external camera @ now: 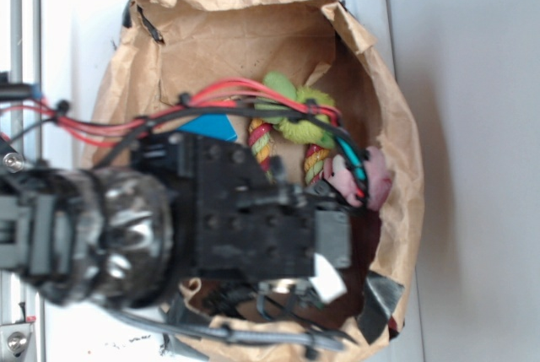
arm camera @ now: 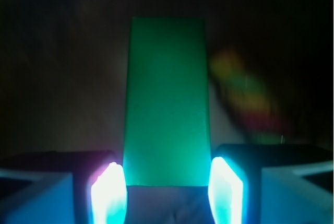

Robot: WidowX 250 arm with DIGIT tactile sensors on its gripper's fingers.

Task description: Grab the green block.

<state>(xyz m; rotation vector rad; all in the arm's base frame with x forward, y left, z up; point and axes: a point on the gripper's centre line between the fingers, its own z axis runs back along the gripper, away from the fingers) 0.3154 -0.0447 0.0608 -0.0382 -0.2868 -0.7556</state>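
In the outside view the robot arm [external camera: 169, 218] reaches from the left into a crumpled brown paper bag [external camera: 388, 117] that lies opened out on a white table [external camera: 76, 24], and its black body hides most of the bag's middle. The gripper itself is buried under the arm here, so this view does not show how its jaws stand, and the green block cannot be seen either. What does show inside the bag is a corner of a blue block [external camera: 207, 128] just left of a lime-green plush toy [external camera: 297, 117] with striped rope legs, and a pink soft thing [external camera: 371, 178] against the right wall. A grey wall or floor fills the right side of the picture. In the wrist view the scene is dark, lit mainly by the glow on the gripper [arm camera: 168, 190]. The green block [arm camera: 166, 104] stands between the two lit fingers [arm camera: 109, 192], its near end level with them and its length running away to the far side. The jaws are spread on either side of it, and I cannot tell whether they touch its edges. A blurred striped shape, likely the toy's rope, lies to the far right. By my reading the approach is done and the block is lined up; closing on it and lifting remain.
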